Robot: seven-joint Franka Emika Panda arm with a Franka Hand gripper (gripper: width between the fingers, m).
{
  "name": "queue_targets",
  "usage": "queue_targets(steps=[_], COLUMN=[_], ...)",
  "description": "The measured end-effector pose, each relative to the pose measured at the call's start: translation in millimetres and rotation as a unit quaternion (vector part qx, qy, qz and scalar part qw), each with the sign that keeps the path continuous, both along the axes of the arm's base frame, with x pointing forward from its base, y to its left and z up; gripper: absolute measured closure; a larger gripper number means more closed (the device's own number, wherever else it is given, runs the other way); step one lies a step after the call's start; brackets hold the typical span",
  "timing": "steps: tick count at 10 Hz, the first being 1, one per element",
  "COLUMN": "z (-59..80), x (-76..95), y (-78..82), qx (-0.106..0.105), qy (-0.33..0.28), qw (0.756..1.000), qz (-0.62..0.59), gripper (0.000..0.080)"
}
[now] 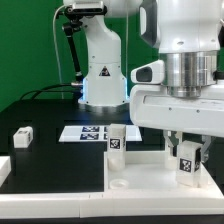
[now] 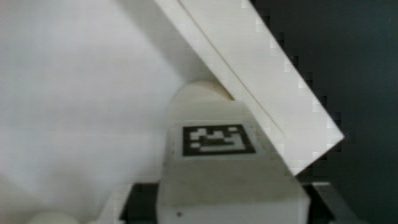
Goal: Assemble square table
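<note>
Straddling a peg leg (image 1: 187, 163), fingers (image 2: 320, 205), closed on it, second leg (image 1: 116, 140) upright nearby

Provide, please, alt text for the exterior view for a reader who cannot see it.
The white arm's gripper hangs over a tagged white leg standing at the square tabletop, at the exterior view's right. A second leg stands to the exterior view's left of it, a third leg sits on the black table, and the marker board lies between them.
</note>
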State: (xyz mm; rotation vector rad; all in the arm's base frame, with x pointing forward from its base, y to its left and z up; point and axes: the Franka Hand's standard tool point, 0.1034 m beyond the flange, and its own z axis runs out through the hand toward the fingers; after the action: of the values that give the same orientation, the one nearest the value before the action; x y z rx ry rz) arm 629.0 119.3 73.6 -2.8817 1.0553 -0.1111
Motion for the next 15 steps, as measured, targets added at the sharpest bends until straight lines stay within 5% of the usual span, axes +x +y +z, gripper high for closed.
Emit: queue_targets(steps=[2,4,7,9,10,11,15], z=[-0.5,-0.6,-1.6,-1.8,-0.6,0.7,0.3], x=[-1.4,-1.8,-1.5,-1.6,-0.5,0.5,0.5], y=[-0.5,0.5,2.2,2.4,3.5,4.5,3.8], qx=[0.014,0.064,0.082,0.08,0.071,0.064,0.055], qy=[0.005,0.028,0.038,0.035,0.026,0.02,0.01], qw=[0.986,0.925,0.886,0.899,0.942,0.972,0.992], qz=[-0.165,-0.373,-0.455,-0.428,-0.326,-0.225,-0.116], gripper=[0.0509,0.0509,0.0509,0.0442,0.0257,0.0183,0.0151])
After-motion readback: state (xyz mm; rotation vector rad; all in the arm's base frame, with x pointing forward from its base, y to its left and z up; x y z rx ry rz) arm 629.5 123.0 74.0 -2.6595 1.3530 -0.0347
